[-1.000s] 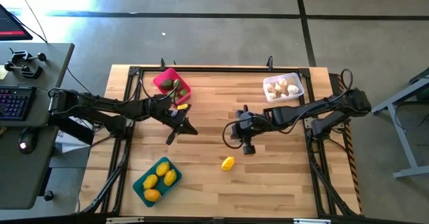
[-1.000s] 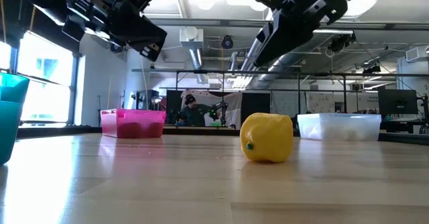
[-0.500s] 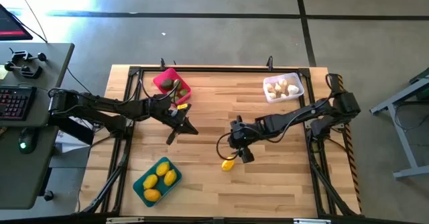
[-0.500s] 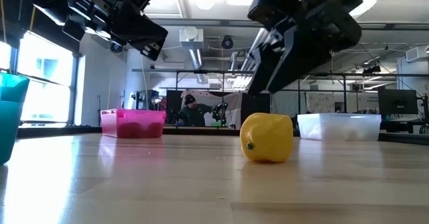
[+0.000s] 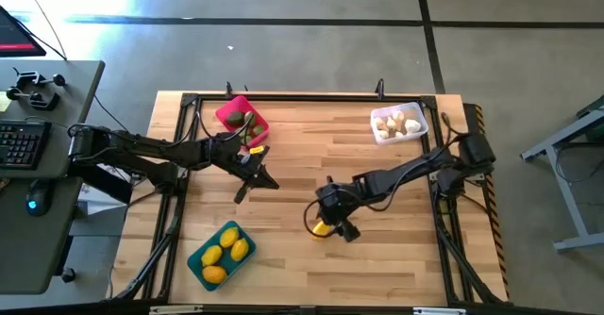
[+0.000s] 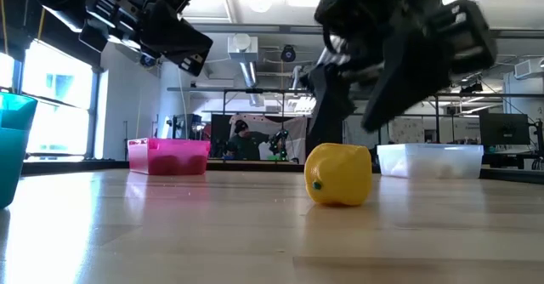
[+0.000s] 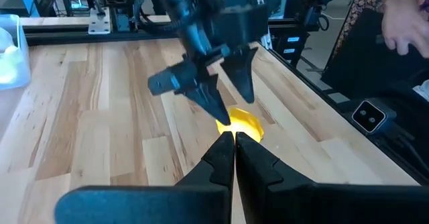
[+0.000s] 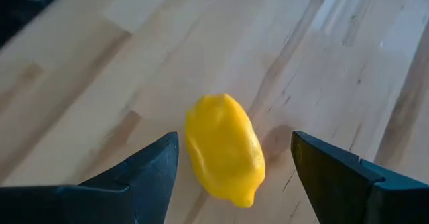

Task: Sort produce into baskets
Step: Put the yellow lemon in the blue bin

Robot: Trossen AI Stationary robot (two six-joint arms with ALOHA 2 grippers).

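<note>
One yellow lemon [image 8: 224,149] lies on its side on the wooden table [image 5: 396,258], near the middle [image 5: 321,228]. My right gripper [image 8: 234,138] hangs open right above it, pointing down, one finger on each side of the lemon with a gap to both; in the low view it [image 6: 355,105] stands just over the fruit [image 6: 338,175]. My left gripper [image 5: 257,175] is shut and empty, held above the table left of centre. The pink basket [image 5: 243,119] holds green produce, the teal basket [image 5: 220,254] holds lemons, and the whitish basket [image 5: 398,124] holds white bulbs.
The pink basket stands at the far left, the whitish one at the far right, the teal one at the near left. A black frame [image 5: 311,96] borders the table. Bare wood lies around the lemon. A person's hand [image 7: 402,23] shows beyond the table.
My right gripper has moved toward the table's near edge and a little left, coming down over the lemon, and its fingers have opened wide. The lemon has stayed where it was.
</note>
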